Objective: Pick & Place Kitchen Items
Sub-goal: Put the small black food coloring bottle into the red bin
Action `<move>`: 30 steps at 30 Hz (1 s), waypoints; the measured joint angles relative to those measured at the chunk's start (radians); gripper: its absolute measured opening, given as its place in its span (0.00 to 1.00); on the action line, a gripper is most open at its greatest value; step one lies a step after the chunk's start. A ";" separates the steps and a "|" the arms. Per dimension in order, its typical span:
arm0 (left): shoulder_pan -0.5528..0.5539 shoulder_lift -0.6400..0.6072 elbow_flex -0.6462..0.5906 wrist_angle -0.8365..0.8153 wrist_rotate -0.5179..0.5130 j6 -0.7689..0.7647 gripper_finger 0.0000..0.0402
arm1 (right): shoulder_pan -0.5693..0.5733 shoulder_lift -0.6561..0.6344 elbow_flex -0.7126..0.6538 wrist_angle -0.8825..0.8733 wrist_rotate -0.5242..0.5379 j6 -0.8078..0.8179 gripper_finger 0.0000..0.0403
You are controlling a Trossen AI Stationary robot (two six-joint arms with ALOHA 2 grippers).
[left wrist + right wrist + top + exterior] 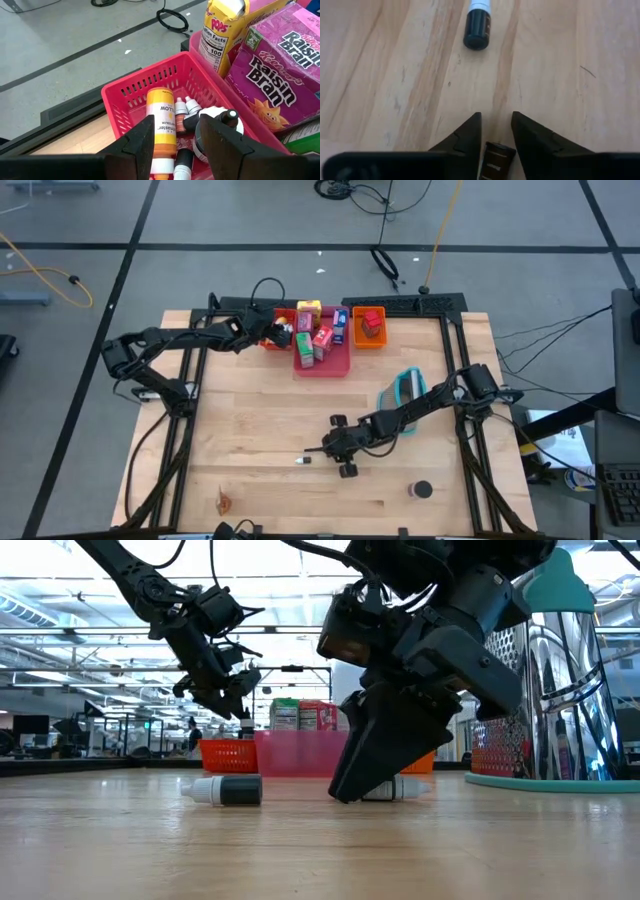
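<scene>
A small dark-labelled bottle [495, 156] lies on the wooden table under my right gripper [496, 125], which is closing on it near the table's middle [328, 448]. A second small bottle [477, 27] lies just beyond it, toward the near left [303, 461]. My left gripper [176, 131] hangs open above the red tray [130, 85] at the far edge. In that tray lie a yellow bottle [161, 117] and several tiny bottles. Food boxes [312, 340] stand in the pink tray [335, 366]. A red block [372, 320] sits in the orange tray. My right gripper has the small bottle's dark body [496, 150] between its two part-open fingers. The fingers slant down from the table's right side and lie across the bottle. The bottle lies flat on the table, its pale end [415, 787] sticking out beside the fingers.
The teal-and-white holder [400, 392] stands behind my right arm. A dark round can [421, 490] sits near the front right, and a small orange thing [225, 502] near the front left. Bare wood lies between them.
</scene>
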 joint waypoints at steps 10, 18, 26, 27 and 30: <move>0.000 0.000 0.000 0.000 0.000 -0.002 0.40 | 0.000 -0.009 -0.064 0.094 0.018 0.031 0.09; 0.000 0.000 0.000 0.000 0.000 -0.002 0.40 | 0.000 -0.087 -0.065 0.086 0.023 0.008 0.02; 0.000 0.000 0.000 -0.001 0.000 -0.003 0.40 | 0.000 -0.180 -0.072 0.073 0.048 0.006 0.07; 0.000 0.000 0.000 -0.001 0.000 -0.003 0.40 | -0.001 -0.184 -0.071 0.083 0.048 0.009 0.09; 0.000 0.000 0.000 -0.003 0.000 -0.003 0.40 | 0.000 -0.199 -0.069 0.096 0.048 0.011 0.13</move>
